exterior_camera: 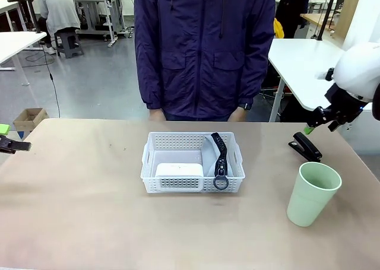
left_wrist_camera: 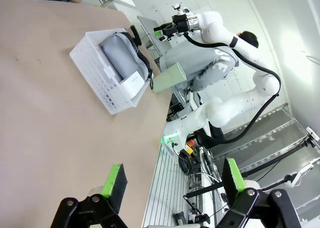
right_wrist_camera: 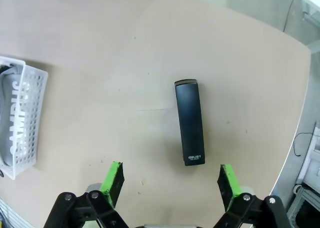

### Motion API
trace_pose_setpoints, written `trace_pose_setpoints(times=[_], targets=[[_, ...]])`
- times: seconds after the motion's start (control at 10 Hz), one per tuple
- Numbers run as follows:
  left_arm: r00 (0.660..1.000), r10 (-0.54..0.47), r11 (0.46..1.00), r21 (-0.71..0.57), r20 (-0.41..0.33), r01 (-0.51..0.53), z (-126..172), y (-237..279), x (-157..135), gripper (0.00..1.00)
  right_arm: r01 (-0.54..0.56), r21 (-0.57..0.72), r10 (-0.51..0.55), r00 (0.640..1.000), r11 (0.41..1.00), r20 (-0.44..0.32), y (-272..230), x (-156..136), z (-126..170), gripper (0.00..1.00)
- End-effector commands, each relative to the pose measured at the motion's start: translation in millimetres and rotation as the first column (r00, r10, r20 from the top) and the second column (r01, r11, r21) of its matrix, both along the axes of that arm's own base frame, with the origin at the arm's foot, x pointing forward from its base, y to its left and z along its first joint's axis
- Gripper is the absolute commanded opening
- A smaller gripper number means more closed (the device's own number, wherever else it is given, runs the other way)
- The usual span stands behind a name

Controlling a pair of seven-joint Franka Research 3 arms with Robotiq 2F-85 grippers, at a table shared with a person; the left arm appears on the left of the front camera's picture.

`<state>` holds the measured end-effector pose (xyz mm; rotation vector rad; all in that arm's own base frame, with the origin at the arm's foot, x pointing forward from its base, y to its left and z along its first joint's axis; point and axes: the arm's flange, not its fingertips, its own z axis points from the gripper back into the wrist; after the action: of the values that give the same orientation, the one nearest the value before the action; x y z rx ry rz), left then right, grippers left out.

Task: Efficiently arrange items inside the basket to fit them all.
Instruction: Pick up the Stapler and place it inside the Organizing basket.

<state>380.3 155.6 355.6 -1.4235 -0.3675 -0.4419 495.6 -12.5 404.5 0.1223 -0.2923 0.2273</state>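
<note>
The white perforated basket (exterior_camera: 152, 163) stands mid-table. Inside it a white box (exterior_camera: 179, 170) lies at the front left, and a grey soft case (exterior_camera: 209, 154) with its black strap and ring (exterior_camera: 221, 157) stands on edge at the right. The black stapler (exterior_camera: 305, 146) lies on the table right of the basket, and the pale green cup (exterior_camera: 313, 193) stands upright nearer me. My right gripper (exterior_camera: 314, 124) hangs open above the stapler (right_wrist_camera: 190, 123), its fingers (right_wrist_camera: 114, 177) wide apart. My left gripper (exterior_camera: 7, 137) is open at the table's left edge, far from the basket (left_wrist_camera: 90, 62).
A person in a dark blue jacket (exterior_camera: 205, 44) stands at the far side, hands (exterior_camera: 155, 113) at the table edge. Bare tabletop (exterior_camera: 77, 187) stretches left of and in front of the basket. The table's right edge (right_wrist_camera: 300, 112) runs close to the stapler.
</note>
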Motion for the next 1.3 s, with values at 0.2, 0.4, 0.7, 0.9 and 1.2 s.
trace_pose_setpoints(times=[0.2,0.4,0.7,0.9,1.2], targets=[[1.000,0.004,1.000,0.007,-0.006,-0.003,2,-2,-2,1.00,0.016,-0.032,-0.019,0.997,0.999,-0.080,-1,57,-39,1.00],[1.000,0.004,1.000,0.007,-0.006,-0.003,2,-2,-2,1.00,0.018,-0.043,-0.023,0.992,0.999,-0.122,-3,76,-52,1.00],[1.000,0.004,1.000,0.007,-0.006,-0.003,2,-2,-2,1.00,0.052,-0.106,-0.073,0.977,0.993,-0.200,-4,102,-76,1.00],[1.000,0.004,1.000,0.007,-0.006,-0.003,2,-2,-2,1.00,0.065,-0.161,-0.101,0.969,0.985,-0.226,-2,105,-88,1.00],[1.000,0.004,1.000,0.007,-0.006,-0.003,2,-2,-2,1.00,0.029,-0.202,-0.084,0.959,0.979,-0.270,1,106,-98,1.00]])
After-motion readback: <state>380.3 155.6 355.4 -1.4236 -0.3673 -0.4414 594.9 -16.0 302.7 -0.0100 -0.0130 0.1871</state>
